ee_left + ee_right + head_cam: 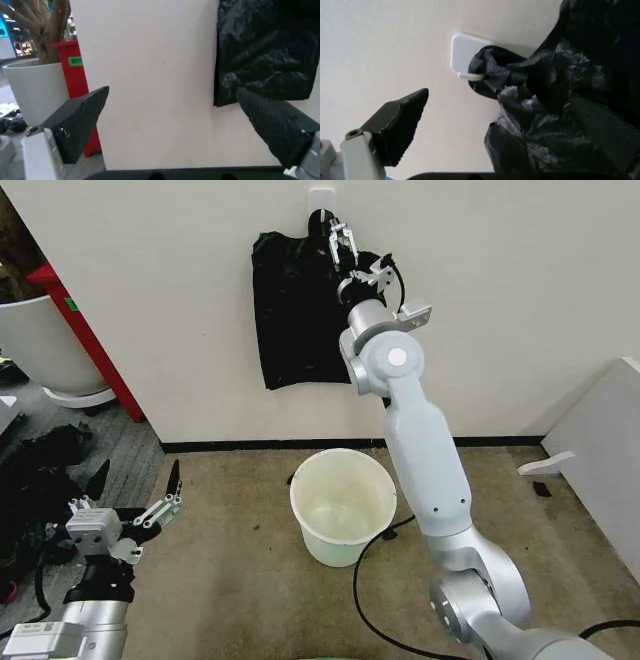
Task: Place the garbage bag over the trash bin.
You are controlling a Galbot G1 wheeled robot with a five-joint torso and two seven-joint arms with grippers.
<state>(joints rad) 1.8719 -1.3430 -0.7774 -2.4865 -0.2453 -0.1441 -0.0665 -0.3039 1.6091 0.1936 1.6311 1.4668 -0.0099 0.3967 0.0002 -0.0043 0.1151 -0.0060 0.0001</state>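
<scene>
High on the cream wall in the head view, the garbage bag (pixel 300 310) hangs flat from a small white wall hook (pixel 321 202), its long axis running straight down and its gathered top bunched at the hook. The right arm reaches up to it; the right gripper (pixel 340 238) sits at the bag's upper right corner, just below the hook, fingers spread. Directly below on the tan carpet stands the trash bin (pixel 343 505), upright, mouth up, with a black cable (pixel 372 620) curling past its base beside the right arm. The left gripper (pixel 135 490) hovers low at the robot's left, well apart from bin and bag, its two dark fingers splayed wide with nothing between them. A large white tub (pixel 45 345) and a red post (pixel 85 330) stand at the far left; a dark heap (pixel 40 470) lies on the floor near the left arm.

From the left wrist, the released left gripper (pixel 172 116) faces the bare wall, with the bag (pixel 267 48) hanging beyond one finger (pixel 272 127). The white planter (pixel 35 90) and red post (pixel 80 86) stand to one side.

From the right wrist, the bag's knotted neck (pixel 492 71) loops over the hook (pixel 467 60). The right gripper (pixel 505 116) is parted: one finger (pixel 400 120) stands clear against the wall, the other (pixel 605 123) lies against the crinkled plastic (pixel 560 123). Nothing is pinched.
</scene>
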